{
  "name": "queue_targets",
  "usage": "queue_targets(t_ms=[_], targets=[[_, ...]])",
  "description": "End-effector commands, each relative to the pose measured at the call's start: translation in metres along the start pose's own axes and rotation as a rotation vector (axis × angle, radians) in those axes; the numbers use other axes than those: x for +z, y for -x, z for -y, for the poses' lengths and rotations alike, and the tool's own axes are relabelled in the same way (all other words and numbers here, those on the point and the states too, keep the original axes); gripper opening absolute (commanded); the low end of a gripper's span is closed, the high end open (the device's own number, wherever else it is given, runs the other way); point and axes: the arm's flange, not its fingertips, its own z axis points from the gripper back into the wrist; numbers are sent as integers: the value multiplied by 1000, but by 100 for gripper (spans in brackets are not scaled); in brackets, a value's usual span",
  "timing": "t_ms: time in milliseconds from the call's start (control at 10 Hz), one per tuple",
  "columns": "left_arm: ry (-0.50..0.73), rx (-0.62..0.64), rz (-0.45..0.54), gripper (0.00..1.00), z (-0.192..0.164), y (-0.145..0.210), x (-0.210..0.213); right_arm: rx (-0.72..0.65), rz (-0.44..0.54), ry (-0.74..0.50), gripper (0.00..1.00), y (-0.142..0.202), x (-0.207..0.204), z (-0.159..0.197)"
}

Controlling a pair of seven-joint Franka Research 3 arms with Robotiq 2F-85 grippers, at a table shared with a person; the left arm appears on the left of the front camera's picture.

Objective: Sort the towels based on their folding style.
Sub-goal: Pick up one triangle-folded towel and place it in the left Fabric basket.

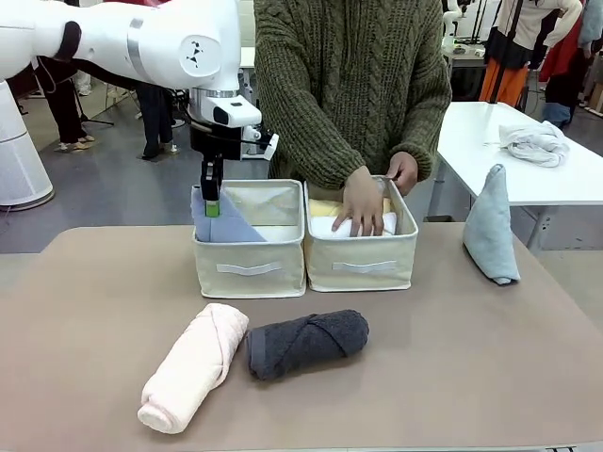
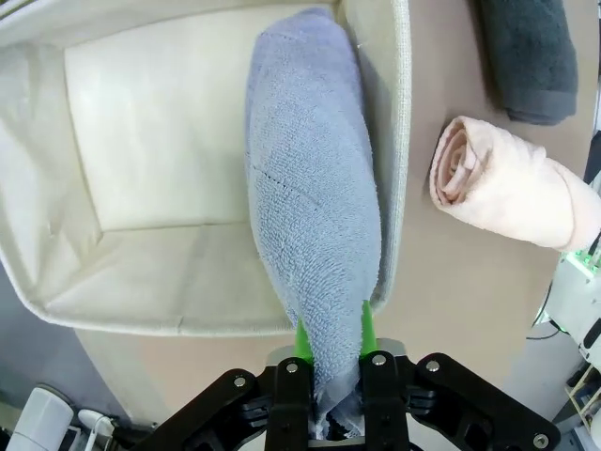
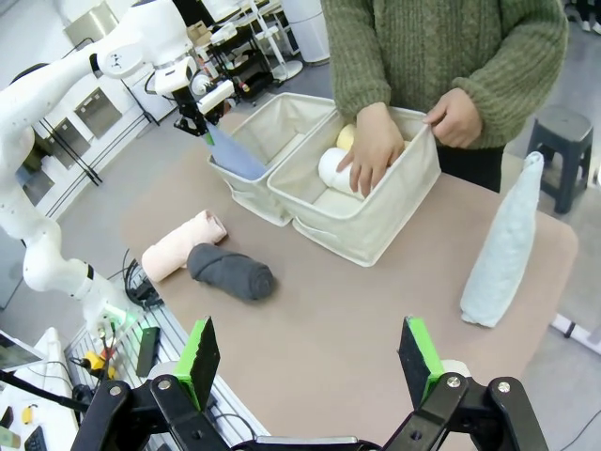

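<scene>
My left gripper is shut on the tip of the periwinkle blue cone towel, which reaches down into the left cream box. In the left wrist view the blue cone lies against the box wall, pinched by the gripper. A pale pink roll and a dark grey roll lie on the table in front. The grey-green cone stands at the right. A person's hand presses a white roll in the right box, beside a yellow roll. My right gripper hangs open above the table.
A whitish cloth bundle lies on the white table behind. The person's other hand holds the right box's far rim. The brown table has free room at front right.
</scene>
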Motion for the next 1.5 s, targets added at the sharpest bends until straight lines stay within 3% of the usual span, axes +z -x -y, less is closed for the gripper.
queue_targets(t_ms=[0, 500, 600, 700, 800, 900, 1400], targets=[[-21, 7, 2, 18, 4, 0, -13, 16, 16, -16, 100, 0, -1, 2], [-17, -38, 6, 18, 3, -12, -46, 16, 16, -16, 100, 0, -1, 2], [-15, -39, 6, 22, 3, -11, -47, 16, 16, -16, 100, 0, -1, 2], [-22, -42, 13, 77, 4, -11, -46, 16, 16, -16, 100, 0, -1, 2], [-26, -44, 16, 81, 4, -10, -45, 16, 16, -16, 100, 0, -1, 2], [-28, -45, 16, 100, 4, -10, -44, 16, 16, -16, 100, 0, -1, 2], [-40, -53, 23, 100, 4, -8, -39, 16, 16, -16, 100, 0, -1, 2]])
